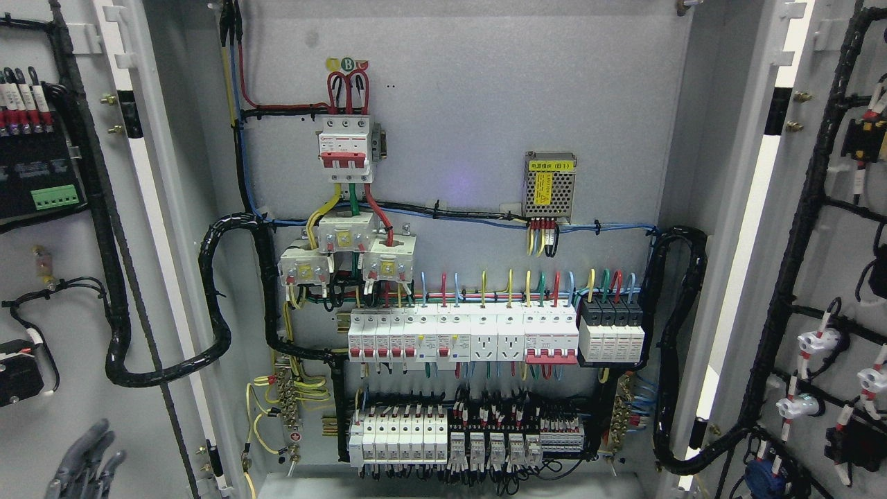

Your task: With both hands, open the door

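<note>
Head view is showing the grey left robot hand point(86, 461), released, hovering beside the grey metal cabinet's wide-open left door point(69, 277), risking snagging its black cable loom point(166, 360).

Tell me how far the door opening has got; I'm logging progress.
Both doors look swung wide: the left door and right door show their inner wiring, and the breaker panel is exposed. The left robot hand holds nothing, fingers spread at lower left. Nothing obvious remains.

An industrial electrical room or workshop is indicated: a grey steel switchgear cabinet point(457, 83) is seen with both doors swung wide, fitted with rows of circuit breakers point(429, 336), a small power supply point(549, 184) and bundled black cable looms point(215, 291).
</note>
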